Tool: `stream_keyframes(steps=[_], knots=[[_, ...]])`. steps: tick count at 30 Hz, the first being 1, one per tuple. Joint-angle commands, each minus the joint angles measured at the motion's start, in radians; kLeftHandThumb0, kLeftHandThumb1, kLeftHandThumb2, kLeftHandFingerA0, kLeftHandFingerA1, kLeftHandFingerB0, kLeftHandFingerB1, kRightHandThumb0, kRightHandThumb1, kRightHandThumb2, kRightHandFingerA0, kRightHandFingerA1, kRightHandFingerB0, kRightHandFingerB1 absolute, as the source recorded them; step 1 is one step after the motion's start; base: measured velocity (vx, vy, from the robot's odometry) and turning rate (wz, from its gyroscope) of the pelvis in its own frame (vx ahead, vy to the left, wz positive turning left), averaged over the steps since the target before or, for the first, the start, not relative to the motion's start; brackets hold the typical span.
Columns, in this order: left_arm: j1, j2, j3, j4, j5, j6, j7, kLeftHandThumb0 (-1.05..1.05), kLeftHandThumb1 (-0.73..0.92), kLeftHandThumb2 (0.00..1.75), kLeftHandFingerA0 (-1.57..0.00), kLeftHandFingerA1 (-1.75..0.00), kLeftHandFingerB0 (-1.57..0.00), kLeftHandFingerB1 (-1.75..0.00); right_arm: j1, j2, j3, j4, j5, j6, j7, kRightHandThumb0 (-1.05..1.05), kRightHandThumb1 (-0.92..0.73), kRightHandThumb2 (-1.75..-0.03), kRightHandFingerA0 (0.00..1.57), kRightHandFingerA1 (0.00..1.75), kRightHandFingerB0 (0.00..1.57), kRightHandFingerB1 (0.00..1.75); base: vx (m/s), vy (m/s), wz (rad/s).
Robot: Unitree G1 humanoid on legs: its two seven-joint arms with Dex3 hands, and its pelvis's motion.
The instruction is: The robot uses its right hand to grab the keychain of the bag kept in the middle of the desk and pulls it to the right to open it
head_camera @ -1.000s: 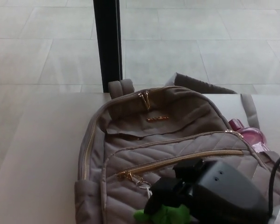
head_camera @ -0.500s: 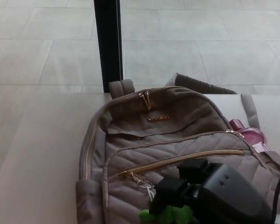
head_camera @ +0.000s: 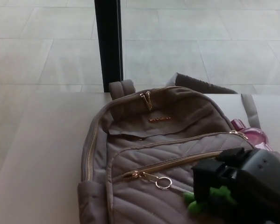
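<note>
Bag: taupe-grey all over, front pocket quilted w/ chevron stitching, top panel plain. Zip on front pocket runs gold; gold pullers up top too, plus a small gold logo plate. Key ring reads silver. Keychain: bright green, the loudest colour on show. Right hand: matte black, no markings. Bottle poking out at bag's side: pink, translucent-looking. Desk: pale beige, plain. Floor beyond: light grey tiles w/ thin grid lines. Post: solid black.
</note>
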State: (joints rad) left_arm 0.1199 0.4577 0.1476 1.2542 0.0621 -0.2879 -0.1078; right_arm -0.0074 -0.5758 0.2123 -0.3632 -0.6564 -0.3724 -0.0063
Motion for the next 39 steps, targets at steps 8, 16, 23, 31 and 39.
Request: stream_keyframes(steps=[8, 16, 23, 31, 39], knots=[[0.006, 0.007, 0.005, 0.010, -0.007, -0.006, -0.001, -0.70, 0.83, 0.65, -0.60, -0.59, -0.51, -0.43, -0.007, -0.011, -0.043, 0.036, 0.037, -0.090, 0.029, -0.48, -0.61, -1.22, 1.14, 1.75, 0.78, 1.75, 0.00, 0.000, 0.00], [0.012, 0.005, -0.008, 0.005, 0.004, -0.010, 0.010, -0.72, 0.83, 0.65, -0.63, -0.61, -0.53, -0.43, 0.019, -0.028, -0.064, 0.044, -0.015, -0.141, 0.002, -0.46, -0.55, -1.35, 1.16, 1.75, 0.83, 1.75, 0.00, 0.000, 0.00], [0.016, 0.004, 0.000, 0.002, -0.005, -0.015, 0.006, -0.70, 0.83, 0.65, -0.65, -0.59, -0.54, -0.44, 0.016, -0.100, -0.120, 0.099, -0.060, -0.192, -0.010, -0.44, -0.47, -1.40, 1.17, 1.75, 0.87, 1.75, 0.00, 0.000, 0.00], [0.017, 0.002, -0.005, 0.014, 0.004, -0.015, 0.017, -0.70, 0.83, 0.65, -0.66, -0.61, -0.56, -0.45, 0.006, -0.137, -0.182, 0.195, -0.090, -0.256, -0.106, -0.35, -0.41, -1.41, 1.16, 1.75, 0.91, 1.75, 0.00, 0.000, 0.00], [0.018, 0.004, -0.009, 0.007, 0.005, 0.005, 0.025, -0.71, 0.83, 0.65, -0.63, -0.59, -0.56, -0.44, -0.037, -0.196, -0.259, 0.286, -0.158, -0.253, -0.188, -0.27, -0.28, -1.40, 1.11, 1.75, 0.86, 1.75, 0.00, 0.000, 0.00]])
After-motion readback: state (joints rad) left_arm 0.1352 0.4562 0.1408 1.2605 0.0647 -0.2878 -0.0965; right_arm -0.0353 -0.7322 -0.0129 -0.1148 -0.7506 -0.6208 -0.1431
